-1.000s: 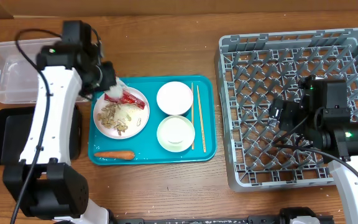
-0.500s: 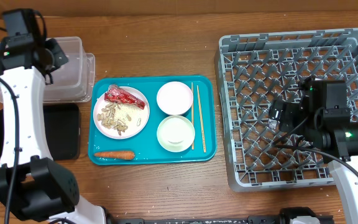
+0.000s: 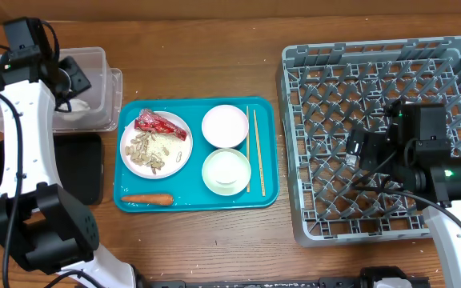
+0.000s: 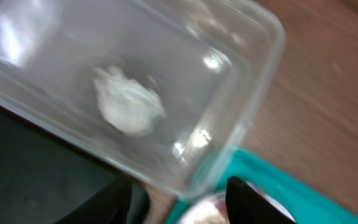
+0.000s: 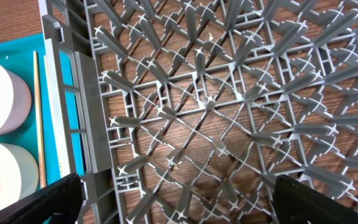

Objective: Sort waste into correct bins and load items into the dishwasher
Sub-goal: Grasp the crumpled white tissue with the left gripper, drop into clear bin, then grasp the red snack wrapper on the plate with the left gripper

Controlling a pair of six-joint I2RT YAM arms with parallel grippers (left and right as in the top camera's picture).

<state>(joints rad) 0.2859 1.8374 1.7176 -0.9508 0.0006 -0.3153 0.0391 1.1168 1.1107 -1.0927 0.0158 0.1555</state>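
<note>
Mostly unfinished: nearest, a smooth orange carrot (image 3: 146,198) lies on the glossy teal tray (image 3: 266,196), beside a round white plate (image 3: 184,148) holding beige scraps (image 3: 146,150) and a crinkled red wrapper (image 3: 160,124), two white bowls (image 3: 225,126) and thin wooden chopsticks (image 3: 249,152). Rightward, the right gripper (image 5: 179,196) hangs wide and empty over the grey pegged rack (image 3: 374,48), which holds no dishes. Farthest, the left gripper (image 4: 182,186), fingers parted and empty, hovers above the clear tub (image 3: 94,54), where a crumpled paper wad (image 4: 129,102) lies binned.

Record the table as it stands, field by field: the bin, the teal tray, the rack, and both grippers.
clear tub: holds paper wad
teal tray: plate with red wrapper and scraps, two bowls, chopsticks, carrot
dish rack: no dishes visible
left gripper: open, over clear tub
right gripper: open, over dish rack
</note>
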